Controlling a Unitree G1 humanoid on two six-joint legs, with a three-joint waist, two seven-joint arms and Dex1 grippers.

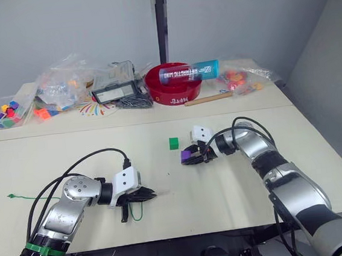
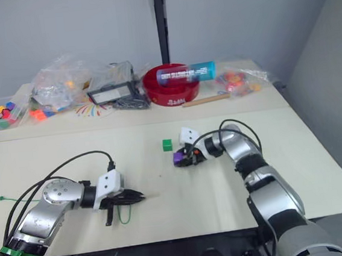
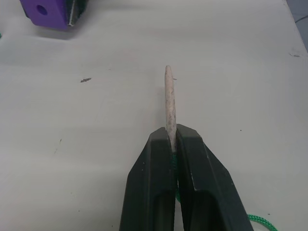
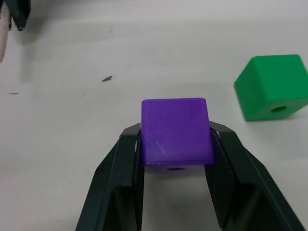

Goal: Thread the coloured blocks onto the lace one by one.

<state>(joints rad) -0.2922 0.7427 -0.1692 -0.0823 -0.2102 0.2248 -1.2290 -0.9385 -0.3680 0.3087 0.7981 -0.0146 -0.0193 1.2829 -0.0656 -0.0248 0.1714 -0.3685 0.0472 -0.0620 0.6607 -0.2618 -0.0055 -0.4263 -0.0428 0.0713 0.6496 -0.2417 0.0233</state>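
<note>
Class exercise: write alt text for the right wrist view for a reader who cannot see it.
The right gripper clamps a purple block between its black fingers above a pale table. A green block sits nearby.

open stretch of pale tabletop (image 1: 164,183) between the two grippers, small green plastic cube (image 1: 173,143) sitting just beside the right one, clutter of bags and red bowl (image 1: 173,83) well back

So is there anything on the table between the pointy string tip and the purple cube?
No. In the left wrist view only bare table with a tiny dark speck lies between the lace's pale stiff tip and the purple plastic cube.
</note>
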